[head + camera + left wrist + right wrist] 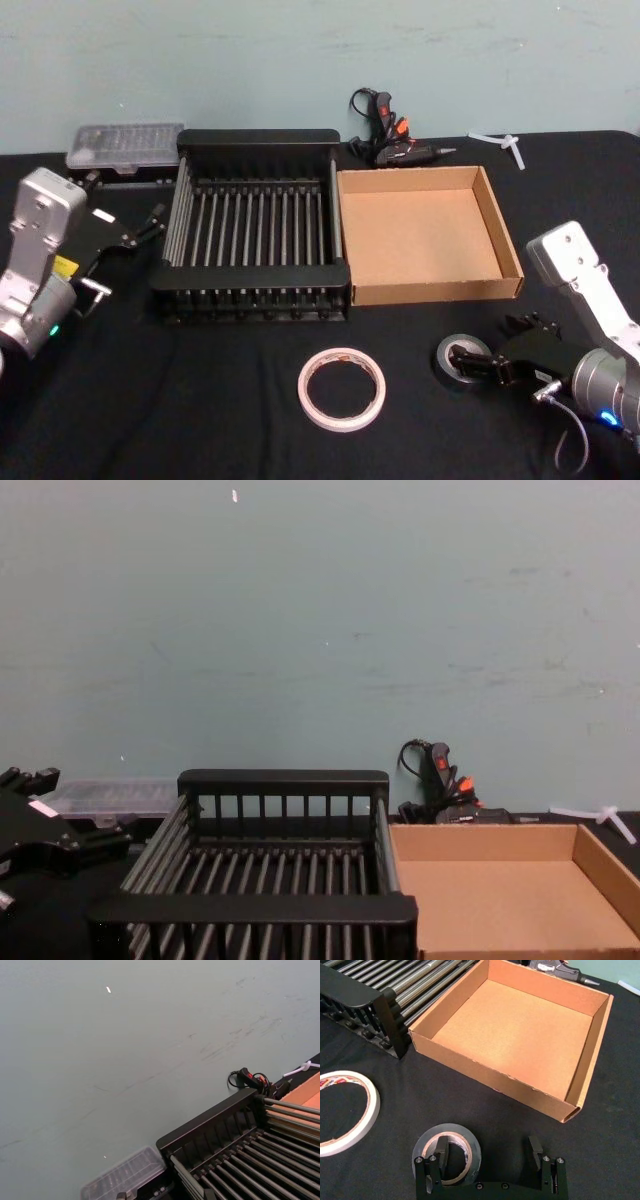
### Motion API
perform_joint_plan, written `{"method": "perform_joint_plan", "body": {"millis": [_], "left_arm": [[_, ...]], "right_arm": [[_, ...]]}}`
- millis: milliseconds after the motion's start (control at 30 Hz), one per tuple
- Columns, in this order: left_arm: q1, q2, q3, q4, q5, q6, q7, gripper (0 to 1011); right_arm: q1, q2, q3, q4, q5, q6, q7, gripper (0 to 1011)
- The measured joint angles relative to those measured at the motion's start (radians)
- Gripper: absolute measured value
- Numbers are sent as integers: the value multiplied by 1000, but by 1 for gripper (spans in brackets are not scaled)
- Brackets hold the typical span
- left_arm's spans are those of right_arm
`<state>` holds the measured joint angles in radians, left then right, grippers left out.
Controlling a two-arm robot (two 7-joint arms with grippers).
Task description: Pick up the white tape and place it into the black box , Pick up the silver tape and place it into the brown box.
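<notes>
The silver tape (447, 1152), a small thick dark grey roll with a pale core, lay flat on the black table (200, 420) in front of the brown box (510, 1040). The right gripper (490, 1152) was down at it with its fingers spread apart: one finger stood inside the roll's hole, the other well outside on the cloth, so the near wall of the roll sat between them, not yet pinched. The roll looked stiff and fairly light, and a pinch across that wall, from core to outer face, seemed the surest hold; its smooth outer wrap might slip. The white tape (341, 389), a wide thin ring, lay flat to the robot's left of the roll, in front of the black box (255, 225); it looked light and more bendable. Both boxes held nothing. The left gripper (150, 225) hung beside the crate's left wall, with its fingers spread wide apart.
</notes>
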<state>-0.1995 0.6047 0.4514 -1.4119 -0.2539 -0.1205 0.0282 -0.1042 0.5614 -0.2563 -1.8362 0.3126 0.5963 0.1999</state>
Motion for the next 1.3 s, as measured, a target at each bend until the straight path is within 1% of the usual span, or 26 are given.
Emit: {"method": "perform_joint_plan", "body": {"millis": [133, 467, 600, 767, 833, 867, 900, 967, 1067, 1100, 1133, 1200, 1267, 1300], "left_arm": [[0, 0, 0, 0, 0, 0, 0, 1001], [0, 0, 0, 0, 0, 0, 0, 1001], [0, 0, 0, 0, 0, 0, 0, 1001], [0, 0, 0, 0, 0, 0, 0, 1001], [0, 0, 0, 0, 0, 0, 0, 1001], [0, 0, 0, 0, 0, 0, 0, 1001], [0, 0, 0, 0, 0, 0, 0, 1001], [0, 0, 0, 0, 0, 0, 0, 1001], [0, 0, 0, 0, 0, 0, 0, 1001], [0, 0, 0, 0, 0, 0, 0, 1001], [0, 0, 0, 0, 0, 0, 0, 1001], [0, 0, 0, 0, 0, 0, 0, 1001], [0, 0, 0, 0, 0, 0, 0, 1002], [0, 0, 0, 0, 0, 0, 0, 1001]], "right_arm": [[-3, -5, 2, 0, -12, 1, 1, 1002], [-3, -4, 3, 0, -10, 1, 1, 1002], [-3, -3, 3, 0, -8, 1, 1, 941], [-3, -3, 3, 0, -7, 0, 0, 818], [-3, -3, 3, 0, -6, 0, 0, 746], [-3, -3, 3, 0, -6, 0, 0, 732], [-3, -3, 3, 0, -6, 0, 0, 687], [-3, -2, 3, 0, -5, 0, 0, 650], [-3, -2, 3, -1, -5, 0, 0, 507], [-3, -2, 3, -1, -5, 0, 0, 507], [-3, -2, 3, -1, -5, 0, 0, 447], [-3, -2, 3, -1, -5, 0, 0, 400], [-3, -2, 3, -1, -4, 0, 0, 330], [-3, -2, 3, -1, -4, 0, 0, 279]]}}
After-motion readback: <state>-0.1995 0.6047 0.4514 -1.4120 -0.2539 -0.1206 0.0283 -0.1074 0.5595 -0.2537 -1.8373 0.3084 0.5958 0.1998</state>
